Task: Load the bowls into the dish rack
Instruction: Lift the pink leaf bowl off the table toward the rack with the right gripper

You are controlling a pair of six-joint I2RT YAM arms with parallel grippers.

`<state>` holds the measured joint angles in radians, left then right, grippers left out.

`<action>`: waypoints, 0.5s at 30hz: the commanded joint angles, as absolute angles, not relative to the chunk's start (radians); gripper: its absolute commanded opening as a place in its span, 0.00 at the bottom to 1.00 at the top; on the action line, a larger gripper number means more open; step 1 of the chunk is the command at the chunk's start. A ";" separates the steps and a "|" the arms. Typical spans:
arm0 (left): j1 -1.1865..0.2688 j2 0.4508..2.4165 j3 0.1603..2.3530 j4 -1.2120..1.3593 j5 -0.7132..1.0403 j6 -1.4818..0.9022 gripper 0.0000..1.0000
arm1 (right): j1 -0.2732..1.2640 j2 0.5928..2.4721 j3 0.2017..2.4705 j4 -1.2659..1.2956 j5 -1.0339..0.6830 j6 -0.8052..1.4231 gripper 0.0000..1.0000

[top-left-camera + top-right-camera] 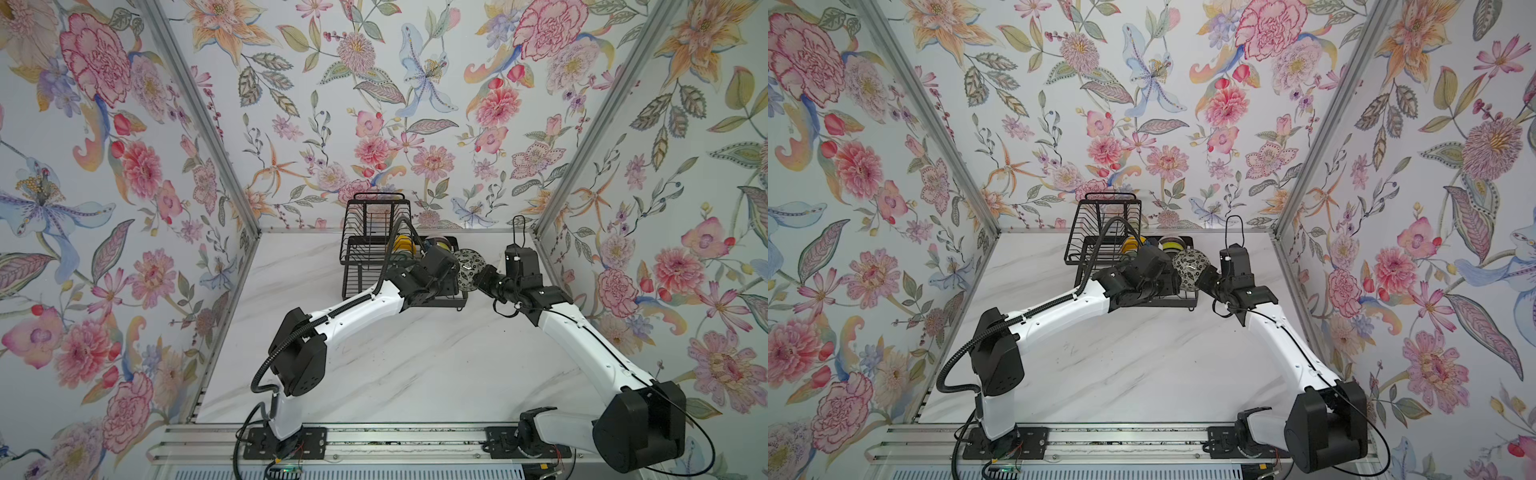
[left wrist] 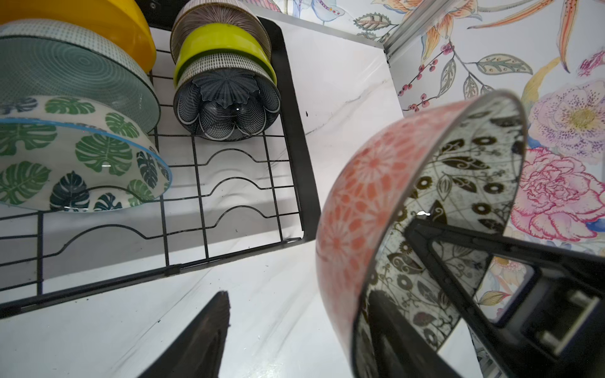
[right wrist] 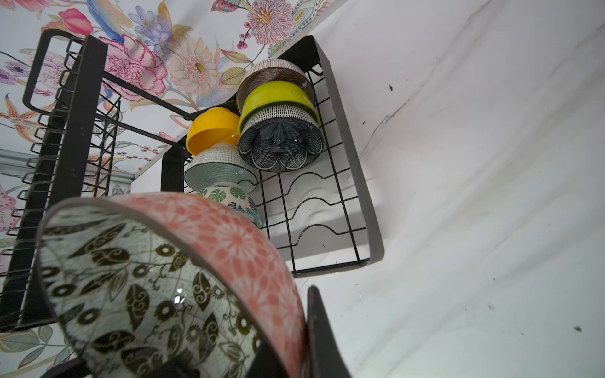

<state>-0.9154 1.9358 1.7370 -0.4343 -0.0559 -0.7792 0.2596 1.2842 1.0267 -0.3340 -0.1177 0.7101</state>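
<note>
Six bowls stand on edge in the lower tray [image 2: 296, 131] of the dish rack [image 3: 344, 131], a black wire frame with wavy slot wires and a flat metal rim band, set at the back of a white marble-look table [image 1: 415, 365]. Its smaller raised basket [image 3: 80, 124], made of close parallel wires, sits at the left rear.

The left row, from back to front, holds a glossy yellow bowl [image 2: 98, 26], an aqua bowl [image 2: 65, 75] with fine concentric rings inside, and a leaf bowl [image 2: 82, 153] printed green on white with a blue rim. The right row holds a ribbed bowl [image 2: 219, 16], a smooth lime bowl [image 2: 222, 42] and a dark blue bowl [image 2: 229, 104] with a scalloped net pattern. The bowls in each row overlap closely.

In both top views the left wrist covers most of the tray and the left fingers.

The left gripper [image 2: 302, 293] is spread wide. One finger is outside the patterned bowl [image 2: 360, 196] and well apart from it, and the other is over its inside.

That seventh bowl is coral outside and black-on-white inside. It hangs tilted on edge in the air, just beside the rack's right side, between the two arms.

The right gripper [image 1: 477, 279] is clamped on the bowl's rim. Its inner finger is cut off in the right wrist view.
</note>
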 commanded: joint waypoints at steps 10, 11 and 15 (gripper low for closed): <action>-0.901 1.878 1.665 -0.413 -0.070 -0.821 0.41 | 0.336 1.191 1.018 -0.314 -0.046 0.709 0.00; -0.900 1.874 1.658 -0.411 -0.073 -0.826 0.38 | 0.343 1.185 1.010 -0.312 -0.042 0.711 0.00; -0.900 1.856 1.628 -0.393 -0.083 -0.846 0.26 | 0.365 1.164 0.984 -0.303 -0.030 0.710 0.00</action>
